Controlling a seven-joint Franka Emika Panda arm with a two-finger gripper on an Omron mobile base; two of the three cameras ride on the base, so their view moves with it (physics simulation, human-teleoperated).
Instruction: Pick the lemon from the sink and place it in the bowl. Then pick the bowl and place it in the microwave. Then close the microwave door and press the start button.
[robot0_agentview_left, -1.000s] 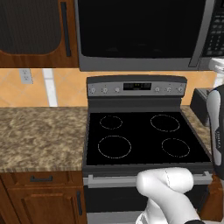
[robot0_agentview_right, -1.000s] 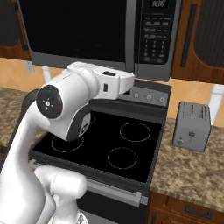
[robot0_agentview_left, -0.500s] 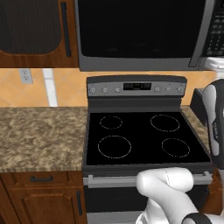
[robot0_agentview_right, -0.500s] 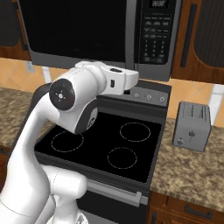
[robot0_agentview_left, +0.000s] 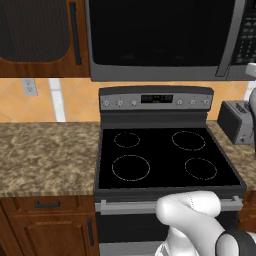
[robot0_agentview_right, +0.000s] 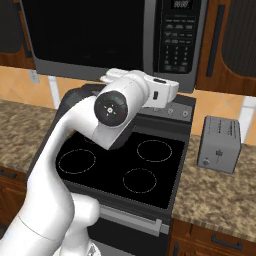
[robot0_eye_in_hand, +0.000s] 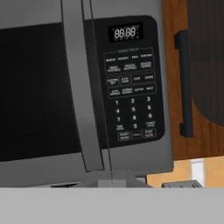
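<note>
The microwave (robot0_agentview_left: 160, 40) hangs above the stove with its door (robot0_agentview_right: 85, 35) closed, and the dark window hides the inside. A long bar handle (robot0_eye_in_hand: 81, 87) runs down the door's right edge. Beside it is the button panel (robot0_eye_in_hand: 131, 87), with a digital display at the top. My gripper (robot0_agentview_right: 170, 92) is raised in front of the microwave's lower right corner, just below the button panel (robot0_agentview_right: 177, 37). It points at the panel and is shut on nothing. The lemon, the bowl and the sink are out of view.
A black four-ring stove (robot0_agentview_left: 165, 155) lies under the arm. A grey toaster (robot0_agentview_right: 218, 145) stands on the granite counter (robot0_agentview_left: 45, 155) to the right of the stove. Brown wooden cabinets (robot0_agentview_left: 35, 35) flank the microwave, and one dark cabinet handle (robot0_eye_in_hand: 183, 83) is right of the panel.
The arm has swung to the right, carrying the hand along the microwave's lower edge toward the button panel. The gripper has stayed shut.
</note>
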